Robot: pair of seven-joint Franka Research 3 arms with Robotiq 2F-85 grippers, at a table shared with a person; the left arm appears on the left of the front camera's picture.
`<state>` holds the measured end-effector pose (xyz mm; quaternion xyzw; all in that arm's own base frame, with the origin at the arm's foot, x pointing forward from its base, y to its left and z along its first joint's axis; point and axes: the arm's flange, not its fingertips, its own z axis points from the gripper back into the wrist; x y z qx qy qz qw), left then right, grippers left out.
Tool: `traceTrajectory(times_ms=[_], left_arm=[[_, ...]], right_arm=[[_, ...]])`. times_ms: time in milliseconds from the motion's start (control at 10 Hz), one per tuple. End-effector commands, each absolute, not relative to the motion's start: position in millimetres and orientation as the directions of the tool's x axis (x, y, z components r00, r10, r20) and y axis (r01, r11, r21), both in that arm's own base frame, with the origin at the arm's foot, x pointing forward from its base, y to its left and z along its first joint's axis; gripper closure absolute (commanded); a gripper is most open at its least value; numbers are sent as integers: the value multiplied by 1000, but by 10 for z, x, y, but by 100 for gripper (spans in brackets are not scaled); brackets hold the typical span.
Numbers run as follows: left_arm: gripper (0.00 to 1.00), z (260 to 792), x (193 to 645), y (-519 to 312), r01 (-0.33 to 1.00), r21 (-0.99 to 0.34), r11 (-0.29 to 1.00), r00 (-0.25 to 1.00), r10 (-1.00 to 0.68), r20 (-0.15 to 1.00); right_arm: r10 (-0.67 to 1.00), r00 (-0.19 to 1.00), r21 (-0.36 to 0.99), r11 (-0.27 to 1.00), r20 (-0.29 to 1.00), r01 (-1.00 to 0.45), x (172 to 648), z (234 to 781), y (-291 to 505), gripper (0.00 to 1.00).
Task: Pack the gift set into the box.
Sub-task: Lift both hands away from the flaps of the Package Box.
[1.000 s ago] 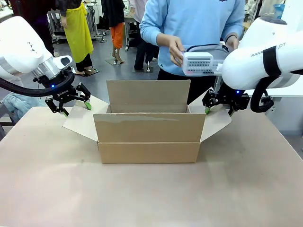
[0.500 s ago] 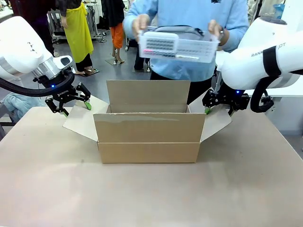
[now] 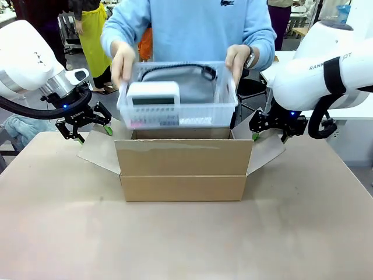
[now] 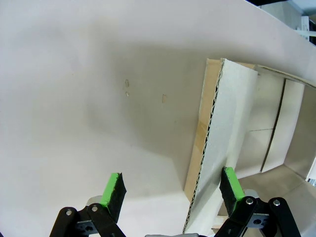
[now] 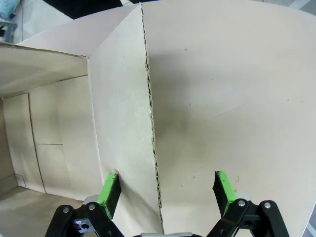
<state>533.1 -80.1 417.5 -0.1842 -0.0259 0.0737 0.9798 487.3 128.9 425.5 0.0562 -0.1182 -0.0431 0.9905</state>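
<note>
The box (image 3: 183, 169), a brown cardboard carton, stands open in the middle of the table with its flaps spread. Directly above its opening a person holds the gift set (image 3: 192, 93) in both hands: a clear plastic basket with a grey pouch and a white boxed item inside. My left gripper (image 3: 93, 134) is open, its fingers on either side of the left flap's edge (image 4: 205, 148). My right gripper (image 3: 270, 135) is open as well and straddles the right flap's edge (image 5: 148, 98). Neither pair of pads presses the cardboard. Part of the bare carton interior (image 5: 29, 128) shows.
The tan table (image 3: 186, 245) stretches wide in front of the carton. The person (image 3: 192, 29) in a light blue sweater stands close at the far edge. Other people stand farther back.
The person turned the basket level and brought it down from chest height to just above the carton's opening. Both arms stayed where they were.
</note>
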Motion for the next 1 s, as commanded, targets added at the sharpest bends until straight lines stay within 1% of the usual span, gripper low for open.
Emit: traceTrajectory(times_ms=[0, 900], left_arm=[[0, 4201, 5324, -809, -150, -351, 924, 985, 169, 23], [0, 4201, 5324, -809, -150, -351, 924, 985, 169, 23]], right_arm=[[-116, 966, 106, 990, 229, 93, 4884, 4289, 1306, 0], [-116, 966, 106, 990, 229, 93, 4884, 4289, 1306, 0]])
